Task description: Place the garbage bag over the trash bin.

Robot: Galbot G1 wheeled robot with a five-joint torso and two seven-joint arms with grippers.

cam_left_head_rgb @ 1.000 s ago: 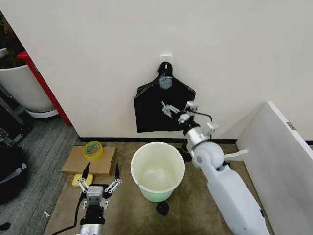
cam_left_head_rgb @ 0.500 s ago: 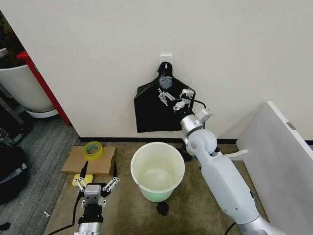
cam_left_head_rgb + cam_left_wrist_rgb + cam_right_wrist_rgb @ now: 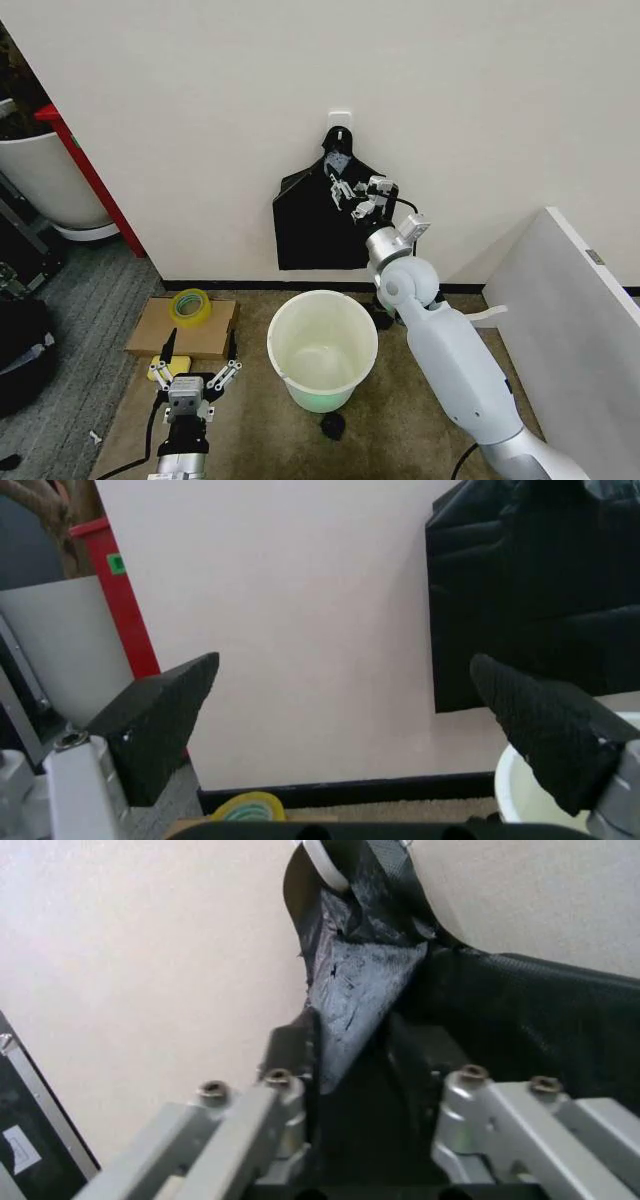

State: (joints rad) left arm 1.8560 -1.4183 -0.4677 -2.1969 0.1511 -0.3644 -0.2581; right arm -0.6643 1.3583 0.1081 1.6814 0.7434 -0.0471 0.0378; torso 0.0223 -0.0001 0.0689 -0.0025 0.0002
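Note:
The trash bin (image 3: 283, 335), a cream-white bucket with a pale green base, stands open on the floor below the wall; its rim (image 3: 506, 778) also edges the left wrist view. Above it a flat black bundle (image 3: 305, 225) with a gathered top hangs from a wall hook. The garbage bag is this bundle. My right gripper (image 3: 348, 193) is closing on the bundle's upper part, jaws either side of a crinkled glossy black fold (image 3: 352, 990). My left gripper (image 3: 190, 378) is open, raised left of the bin, holding nothing.
A cardboard sheet (image 3: 205, 335) with a yellow-green tape roll (image 3: 189, 306) lies left of the bin. A small black scrap (image 3: 332, 425) sits in front of it. A large white tub (image 3: 45, 175) and red post (image 3: 95, 180) stand far left, a white panel (image 3: 580, 330) right.
My right gripper has swung left and up, from beside the bundle's right edge to its upper middle near the gathered top. The left gripper has barely shifted.

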